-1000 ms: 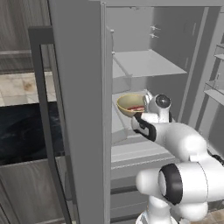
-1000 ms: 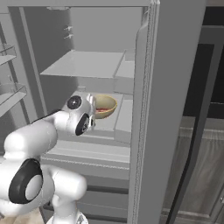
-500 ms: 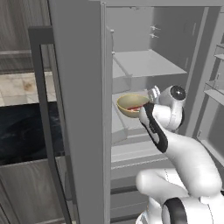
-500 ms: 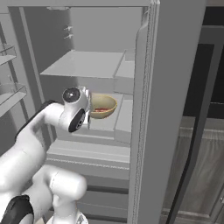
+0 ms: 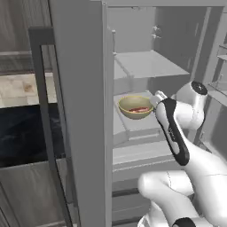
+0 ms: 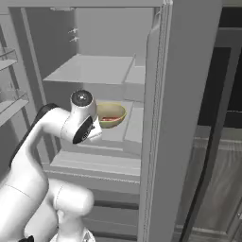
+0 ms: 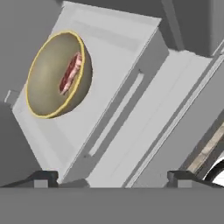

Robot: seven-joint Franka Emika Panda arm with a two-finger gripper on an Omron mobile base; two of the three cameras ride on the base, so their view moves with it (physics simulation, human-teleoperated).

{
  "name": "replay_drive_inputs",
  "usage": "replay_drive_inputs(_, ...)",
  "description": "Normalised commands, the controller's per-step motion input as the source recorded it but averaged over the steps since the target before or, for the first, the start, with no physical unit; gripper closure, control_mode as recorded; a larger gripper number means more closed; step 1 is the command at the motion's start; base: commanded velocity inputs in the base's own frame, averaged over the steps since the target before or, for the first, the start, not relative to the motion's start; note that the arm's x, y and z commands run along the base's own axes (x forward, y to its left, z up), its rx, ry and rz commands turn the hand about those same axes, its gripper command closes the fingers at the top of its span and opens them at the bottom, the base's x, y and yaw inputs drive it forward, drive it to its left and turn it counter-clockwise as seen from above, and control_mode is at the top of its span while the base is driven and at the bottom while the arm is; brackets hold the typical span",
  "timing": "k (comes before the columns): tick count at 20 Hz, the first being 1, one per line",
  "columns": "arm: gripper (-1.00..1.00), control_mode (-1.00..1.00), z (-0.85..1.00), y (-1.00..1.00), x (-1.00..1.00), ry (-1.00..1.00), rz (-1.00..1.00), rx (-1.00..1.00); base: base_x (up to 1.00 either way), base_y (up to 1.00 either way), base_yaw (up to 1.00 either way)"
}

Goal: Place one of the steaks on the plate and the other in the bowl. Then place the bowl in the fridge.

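The tan-yellow bowl (image 5: 135, 107) (image 6: 111, 115) (image 7: 57, 74) stands on a grey shelf inside the open fridge (image 5: 75, 111) (image 6: 184, 94). A pinkish-red marbled steak (image 5: 139, 109) (image 6: 109, 119) (image 7: 71, 73) lies in the bowl. My gripper (image 7: 111, 178) is open with nothing between its fingertips. It sits back from the bowl, off to the shelf's front edge, and does not touch it. In the base views my white forearm reaches into the fridge beside the bowl. The plate is out of view.
An upper shelf (image 5: 146, 64) hangs over the bowl, and grey drawers (image 5: 137, 150) lie below it. The open fridge doors flank the arm, one with a dark handle (image 5: 44, 111), one with door bins (image 6: 9, 101). A counter (image 5: 17, 88) lies to the left.
The arm has lifted and drawn back from the bowl, its elbow swinging back. The bowl with the steak stays put on the shelf. The gripper has stayed open.
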Motion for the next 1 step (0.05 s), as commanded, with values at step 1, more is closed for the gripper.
replay_drive_inputs(1, -1.00, -1.00, 0.00, 0.18, -0.59, 0.09, 0.48, -0.54, 0.00, 0.00, 0.00)
